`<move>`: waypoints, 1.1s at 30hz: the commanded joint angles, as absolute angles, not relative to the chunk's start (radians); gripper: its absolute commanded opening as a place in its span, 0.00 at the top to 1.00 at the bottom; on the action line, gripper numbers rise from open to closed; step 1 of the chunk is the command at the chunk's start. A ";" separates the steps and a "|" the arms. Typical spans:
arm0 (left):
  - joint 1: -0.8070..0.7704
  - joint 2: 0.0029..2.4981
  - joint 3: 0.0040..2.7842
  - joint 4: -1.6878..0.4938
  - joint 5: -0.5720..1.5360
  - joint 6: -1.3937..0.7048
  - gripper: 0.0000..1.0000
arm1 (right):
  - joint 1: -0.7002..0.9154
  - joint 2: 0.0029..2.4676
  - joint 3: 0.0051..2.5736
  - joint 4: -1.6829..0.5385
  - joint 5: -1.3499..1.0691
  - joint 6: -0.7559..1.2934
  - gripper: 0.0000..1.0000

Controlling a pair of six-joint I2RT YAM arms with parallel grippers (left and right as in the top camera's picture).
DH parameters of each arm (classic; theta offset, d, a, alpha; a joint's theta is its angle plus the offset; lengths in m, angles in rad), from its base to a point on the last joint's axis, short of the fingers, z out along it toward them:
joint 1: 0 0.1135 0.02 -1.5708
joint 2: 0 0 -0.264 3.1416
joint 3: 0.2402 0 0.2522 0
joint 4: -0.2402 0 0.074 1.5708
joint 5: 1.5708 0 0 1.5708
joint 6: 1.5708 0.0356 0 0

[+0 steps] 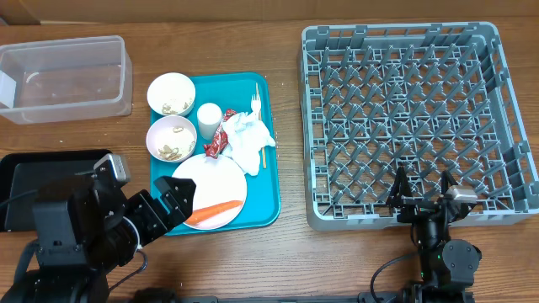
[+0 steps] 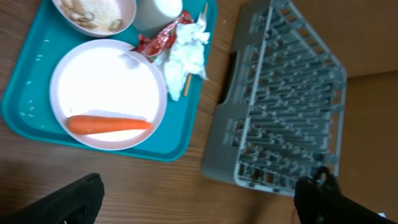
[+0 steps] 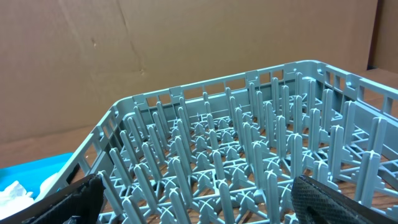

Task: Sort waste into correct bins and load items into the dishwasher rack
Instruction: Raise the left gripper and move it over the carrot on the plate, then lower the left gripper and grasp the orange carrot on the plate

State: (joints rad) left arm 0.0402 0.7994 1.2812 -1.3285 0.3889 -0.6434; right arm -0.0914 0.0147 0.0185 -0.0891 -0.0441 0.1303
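On the teal serving tray (image 1: 263,206) lie a pale plate (image 1: 215,178) with a carrot (image 1: 215,210), two bowls (image 1: 171,93) (image 1: 171,137) holding food scraps, a white cup (image 1: 209,118), a red-and-white wrapper (image 1: 221,136), a crumpled napkin (image 1: 251,136), a fork (image 1: 255,103) and a thin stick (image 1: 261,156). The grey dishwasher rack (image 1: 413,118) stands at the right, with nothing in it. My left gripper (image 1: 173,206) hangs open at the tray's near left corner, close to the carrot (image 2: 109,124). My right gripper (image 1: 423,189) is open over the rack's (image 3: 249,143) near wall.
A clear plastic tub (image 1: 66,77) stands at the far left. A black tray (image 1: 25,181) lies at the near left, partly under my left arm. Bare wood shows between the teal tray and the rack.
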 commanded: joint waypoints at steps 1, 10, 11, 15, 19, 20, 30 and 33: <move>0.044 0.830 1.291 -1.355 0.421 -0.778 0.00 | -0.096 0.003 0.008 -0.081 -0.035 0.127 0.00; 0.045 0.929 1.269 -1.669 0.124 -1.379 0.00 | -0.096 0.003 0.008 -0.081 -0.035 0.126 0.00; 0.045 0.937 1.269 -1.664 0.128 -1.387 0.00 | -0.096 0.003 0.008 -0.081 -0.035 0.126 0.00; 0.045 0.981 1.269 -1.599 0.124 -1.393 0.00 | -0.096 0.003 0.008 -0.081 -0.035 0.126 0.00; 0.034 1.034 1.251 -1.588 0.149 -1.438 0.00 | -0.096 0.003 0.008 -0.081 -0.035 0.126 0.00; 0.026 1.050 1.238 -1.589 0.170 -1.457 0.00 | -0.096 0.003 0.008 -0.081 -0.035 0.126 0.00; -0.055 1.294 1.053 -1.457 0.259 -1.540 0.00 | -0.096 0.003 0.008 -0.081 -0.035 0.126 0.00; -0.056 1.369 1.053 -1.413 0.273 -1.530 0.00 | -0.096 0.003 0.008 -0.081 -0.035 0.126 0.00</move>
